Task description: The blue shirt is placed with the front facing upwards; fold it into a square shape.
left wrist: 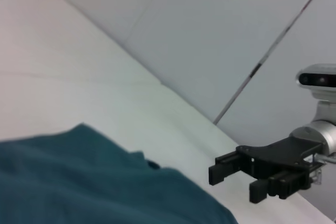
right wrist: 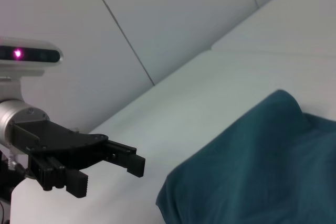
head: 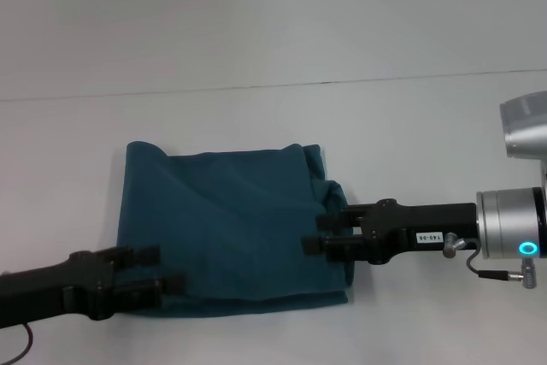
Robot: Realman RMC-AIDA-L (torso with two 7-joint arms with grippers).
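Note:
The blue shirt (head: 226, 224) lies on the white table (head: 273, 57) folded into a rough square, plain teal side up, with no print showing. Its right edge is bunched in thick folds. My left gripper (head: 161, 268) is open and empty at the shirt's near left corner. My right gripper (head: 322, 233) is open and empty at the shirt's right edge. The shirt also shows in the left wrist view (left wrist: 79, 182) with the right gripper (left wrist: 239, 182) beyond it. The right wrist view shows the shirt (right wrist: 262, 171) and the left gripper (right wrist: 107, 174).
The white table runs to a pale wall (head: 273, 6) behind. The right arm's silver wrist with a blue ring light (head: 513, 228) sits at the right edge. A cable hangs beside it.

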